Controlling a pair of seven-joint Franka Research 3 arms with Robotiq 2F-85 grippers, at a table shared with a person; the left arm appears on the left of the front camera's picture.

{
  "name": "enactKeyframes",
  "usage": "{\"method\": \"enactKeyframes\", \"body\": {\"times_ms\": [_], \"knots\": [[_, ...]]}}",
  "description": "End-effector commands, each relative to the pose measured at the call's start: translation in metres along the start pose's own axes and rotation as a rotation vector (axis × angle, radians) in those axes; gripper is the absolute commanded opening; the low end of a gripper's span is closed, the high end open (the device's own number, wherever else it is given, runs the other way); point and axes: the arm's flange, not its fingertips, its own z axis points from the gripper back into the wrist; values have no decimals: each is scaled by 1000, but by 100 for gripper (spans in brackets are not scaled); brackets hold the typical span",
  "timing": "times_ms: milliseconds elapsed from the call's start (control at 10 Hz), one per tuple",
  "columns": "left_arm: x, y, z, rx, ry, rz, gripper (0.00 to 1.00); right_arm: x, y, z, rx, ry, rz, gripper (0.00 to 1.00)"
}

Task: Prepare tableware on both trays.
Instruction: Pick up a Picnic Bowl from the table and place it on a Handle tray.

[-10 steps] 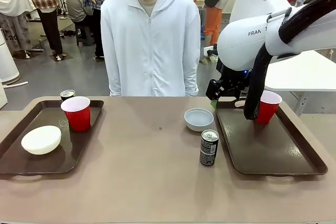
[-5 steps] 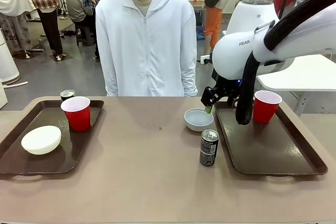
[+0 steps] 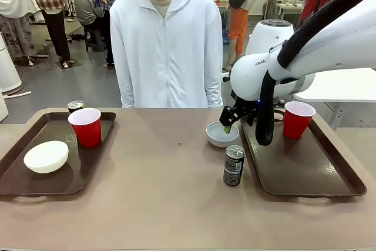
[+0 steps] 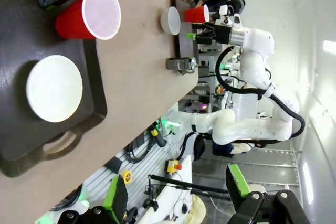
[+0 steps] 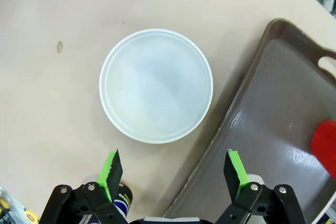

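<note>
Pale grey, the bowl (image 3: 222, 134) sits on the bare table just beside the left rim of the right tray (image 3: 305, 171). From the right wrist a thin strip of tabletop shows between bowl rim and tray rim. The right gripper (image 3: 227, 126) hangs over the bowl, jaws spread about as wide as the bowl and holding nothing. One green pad is over open table and the other over the tray's edge.

A dark can (image 3: 234, 166) stands upright on the table, nearer the robot than the bowl and close to the same rim. A red cup (image 3: 298, 119) stands at the right tray's far end; the rest of the tray floor is bare.

The left tray (image 3: 35, 185) carries a cream bowl (image 3: 46, 156), a second red cup (image 3: 86, 126) and a second can (image 3: 75, 106) at its far rim. Wide open table lies between the trays. The left gripper (image 4: 176, 192) is spread open and empty, high off the table.
</note>
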Motion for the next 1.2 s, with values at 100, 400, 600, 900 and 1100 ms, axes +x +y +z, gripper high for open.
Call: {"method": "enactKeyframes", "body": {"times_ms": [100, 400, 600, 900, 1100], "knots": [[1, -4, 3, -13, -7, 8, 100, 30, 2, -15, -36, -22, -16, 100], [1, -4, 3, -13, -7, 8, 100, 42, -6, -28, -46, -18, -36, 100], [1, -4, 3, -13, -7, 8, 100, 44, -16, -36, -36, -26, -63, 100], [1, -4, 3, -13, -7, 8, 100, 39, -25, -41, -10, -13, -70, 42], [1, -4, 3, -13, -7, 8, 100, 35, -30, -45, 11, -5, -75, 0]]}}
